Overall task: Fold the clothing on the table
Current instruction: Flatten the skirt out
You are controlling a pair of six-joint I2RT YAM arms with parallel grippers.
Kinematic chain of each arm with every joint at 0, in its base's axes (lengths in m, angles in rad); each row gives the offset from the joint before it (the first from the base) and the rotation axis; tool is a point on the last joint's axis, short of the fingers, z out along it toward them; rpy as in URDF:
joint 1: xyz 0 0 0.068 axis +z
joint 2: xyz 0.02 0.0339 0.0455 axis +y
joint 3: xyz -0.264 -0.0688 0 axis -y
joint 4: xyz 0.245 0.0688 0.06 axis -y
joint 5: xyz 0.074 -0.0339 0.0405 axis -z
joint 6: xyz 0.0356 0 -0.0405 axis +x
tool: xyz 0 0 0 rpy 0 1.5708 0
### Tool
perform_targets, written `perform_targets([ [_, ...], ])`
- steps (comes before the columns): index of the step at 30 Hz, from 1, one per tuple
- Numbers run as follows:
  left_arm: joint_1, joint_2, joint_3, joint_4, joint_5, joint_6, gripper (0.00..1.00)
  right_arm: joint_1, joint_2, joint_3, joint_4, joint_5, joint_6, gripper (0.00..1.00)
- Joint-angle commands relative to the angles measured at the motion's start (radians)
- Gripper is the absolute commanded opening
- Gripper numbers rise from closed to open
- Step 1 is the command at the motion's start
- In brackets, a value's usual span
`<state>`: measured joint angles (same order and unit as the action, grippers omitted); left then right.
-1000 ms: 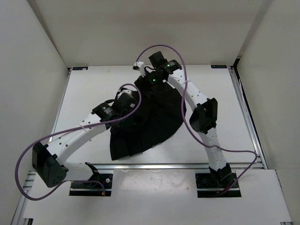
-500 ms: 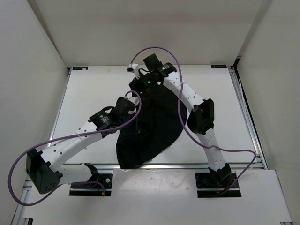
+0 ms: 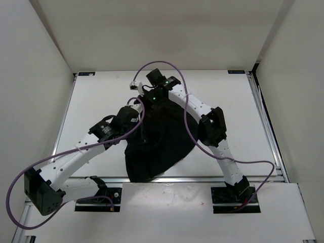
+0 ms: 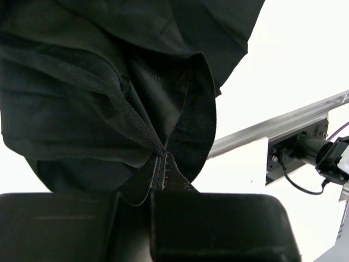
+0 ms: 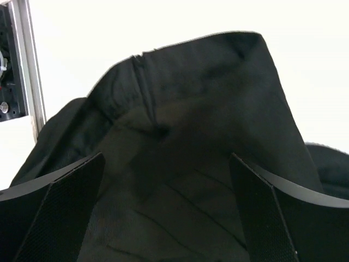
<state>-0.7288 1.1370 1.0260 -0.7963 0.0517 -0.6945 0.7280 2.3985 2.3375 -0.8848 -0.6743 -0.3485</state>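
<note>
Overhead from behind; both wrist cameras close on shared clothing (image 3: 162, 147)

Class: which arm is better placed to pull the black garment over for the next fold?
Left. The left gripper has jaws shut on the clothing; the right gripper has jaws wide open, gripping nothing.

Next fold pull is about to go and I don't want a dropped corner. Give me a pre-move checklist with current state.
1. Left gripper holding the clothing: ok. It is shut, with a seam pinched between its fingers.
2. Right gripper holding fabric: not ok. Its jaws stand wide open, with cloth between them but not clamped.
3. Clothing fully on the table: cannot tell. Its near edge reaches the front rail.
4. Clothing flat enough to fold: not ok. It is bunched and wrinkled under both arms.
</note>
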Motion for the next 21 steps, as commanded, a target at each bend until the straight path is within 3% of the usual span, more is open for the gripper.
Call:
perform_targets([
  [1,-0.01,-0.037,-0.004,-0.027,0.025,-0.016,0.0,0.042,0.004,-0.004,0.062,-0.042,-0.003,0.99],
  [7,-0.017,-0.026,0.031,-0.032,0.016,-0.025,0.0,0.073,0.016,-0.055,0.193,0.117,0.034,0.98],
  [14,-0.003,-0.019,0.097,-0.049,0.027,0.001,0.0,0.097,0.021,-0.148,0.342,0.424,0.039,0.8],
  [17,0.005,-0.02,0.101,-0.053,0.027,0.004,0.0,0.105,0.025,-0.173,0.369,0.522,0.026,0.63],
  [19,0.005,-0.034,0.092,-0.05,0.028,0.0,0.0,0.1,0.034,-0.15,0.38,0.585,0.028,0.43],
  [21,0.009,-0.052,0.069,-0.044,0.03,-0.005,0.0,0.094,0.031,-0.123,0.374,0.636,0.039,0.29],
])
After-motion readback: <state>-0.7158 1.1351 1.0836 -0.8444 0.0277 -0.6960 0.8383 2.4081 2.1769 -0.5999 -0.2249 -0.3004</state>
